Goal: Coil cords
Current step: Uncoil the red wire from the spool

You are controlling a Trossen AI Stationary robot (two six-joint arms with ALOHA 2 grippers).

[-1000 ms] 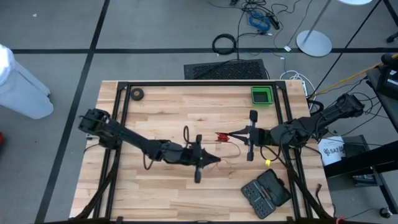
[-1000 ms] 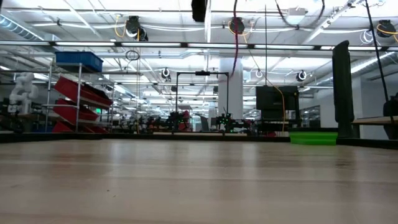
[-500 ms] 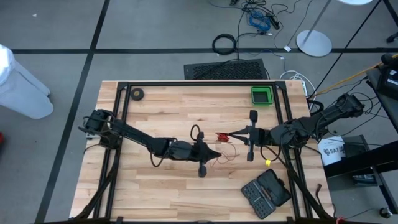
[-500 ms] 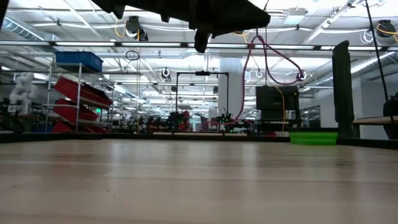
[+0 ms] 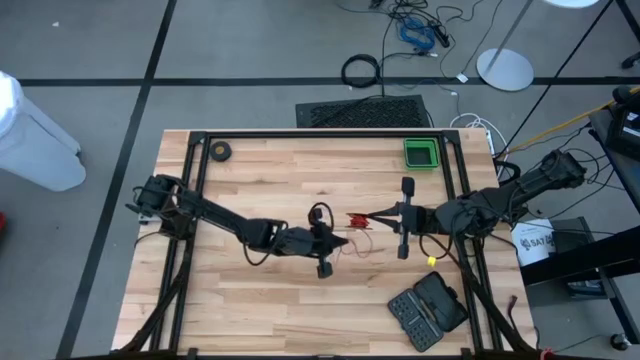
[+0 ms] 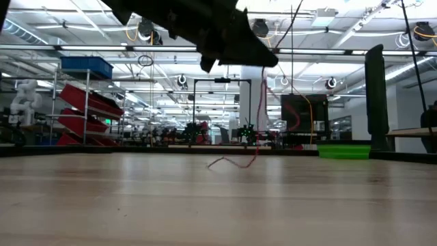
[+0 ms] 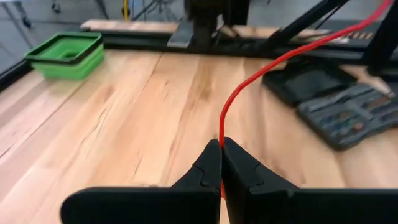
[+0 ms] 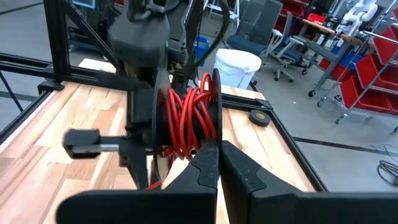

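The thin red cord (image 7: 261, 71) runs from my left gripper (image 7: 221, 146) up to a small black reel (image 8: 186, 115), where several red turns are wound. My left gripper (image 5: 346, 243) hovers over the table's middle, shut on the cord. My right gripper (image 5: 372, 215) faces it from the right, shut on the reel (image 5: 356, 219), which is held clear of the table. In the low view slack cord (image 6: 259, 109) hangs below my left gripper (image 6: 272, 63), its lower loop (image 6: 232, 162) lying on the wood. My left gripper pinches a single strand of the cord (image 7: 221, 138) at its fingertips. The fingers slant down toward the table's right. One part of the cord rises from the tips toward the reel, slack; the other hangs down to the table. My right gripper pinches the thin rim of one reel flange (image 8: 218, 127) between its two fingertips, coming roughly level from the table's right. The reel is lifted clear and stands on edge, with its wound red turns beside the fingers.
A green bin (image 5: 421, 153) stands at the far right, an open black tool case (image 5: 428, 308) at the near right, a small black roll (image 5: 221, 151) at the far left. A small yellow tag hangs on my right arm's cable. Black frame rails (image 5: 320, 134) border the table.
My left gripper has sunk toward the table and tipped its fingers downward, staying shut on the cord. The slack cord, which hung in a loop clear of the table, now hangs in loose bends with its lower part on the wood.
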